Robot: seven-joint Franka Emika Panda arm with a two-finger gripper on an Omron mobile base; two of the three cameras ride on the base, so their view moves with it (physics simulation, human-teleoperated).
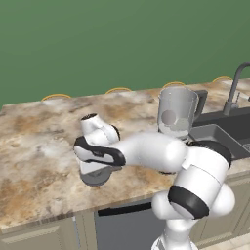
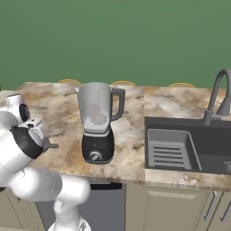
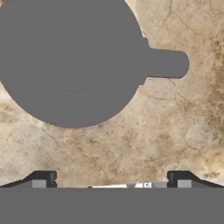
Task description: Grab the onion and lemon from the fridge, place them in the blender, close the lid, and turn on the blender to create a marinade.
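Note:
The lid [image 3: 72,57], a dark grey disc with a side tab [image 3: 166,63], lies flat on the marble counter. My gripper [image 3: 111,181] hangs open just above it, its fingertips [image 3: 41,179] wide apart and off to one side of the disc, holding nothing. From the left base view the gripper [image 1: 94,173] points straight down over the lid [image 1: 97,181]. The blender [image 2: 97,122] stands to the right with its jar [image 1: 178,112] uncovered. Two small pale round shapes [image 1: 168,117] show through the jar wall; I cannot tell onion from lemon. The fridge is out of view.
A dark sink [image 2: 216,158] with a grey rack [image 2: 169,151] and a curved faucet [image 2: 216,97] lies right of the blender. The counter's front edge [image 1: 58,215] runs close below the lid. A green wall backs the counter.

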